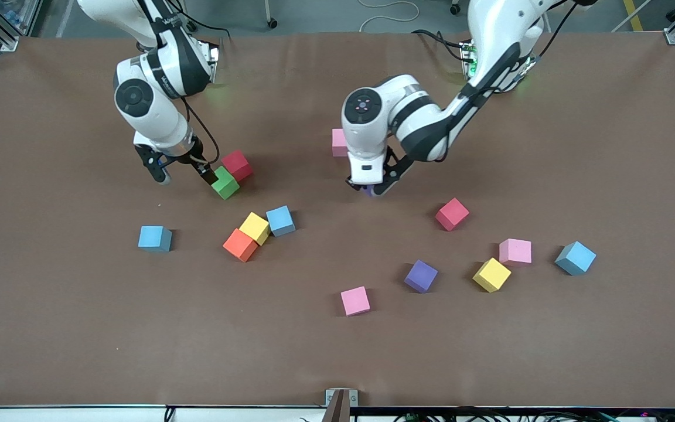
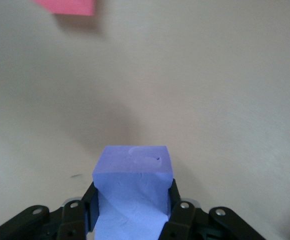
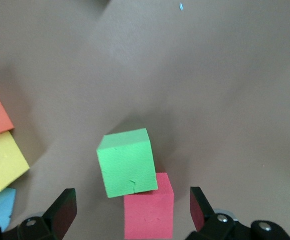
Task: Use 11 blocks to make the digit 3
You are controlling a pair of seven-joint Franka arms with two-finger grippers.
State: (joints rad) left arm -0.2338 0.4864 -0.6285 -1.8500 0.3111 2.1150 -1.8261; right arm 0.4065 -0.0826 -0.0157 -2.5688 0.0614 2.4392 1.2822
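The left gripper point(image 2: 132, 212) is clenched on a purple block point(image 2: 133, 172), low over the middle of the surface point(image 1: 337, 351); in the front view only a sliver of that block shows under the fingers. A pink block point(image 1: 339, 142) lies just beside the gripper, toward the edge where the arms' bases stand.

The right gripper point(image 1: 184, 173) is released, its fingers point(image 3: 62, 212) spread wide, low over a green block point(image 1: 225, 183) that touches a red block point(image 1: 237, 164) at a corner.

The other blocks lie scattered and no digit 3 is formed. An orange block point(image 1: 240, 245), a yellow block point(image 1: 255, 228) and a blue block point(image 1: 280, 221) touch in a short row. Nearer the camera-side edge lie a second pink block point(image 1: 355, 301) and a second purple block point(image 1: 420, 276).
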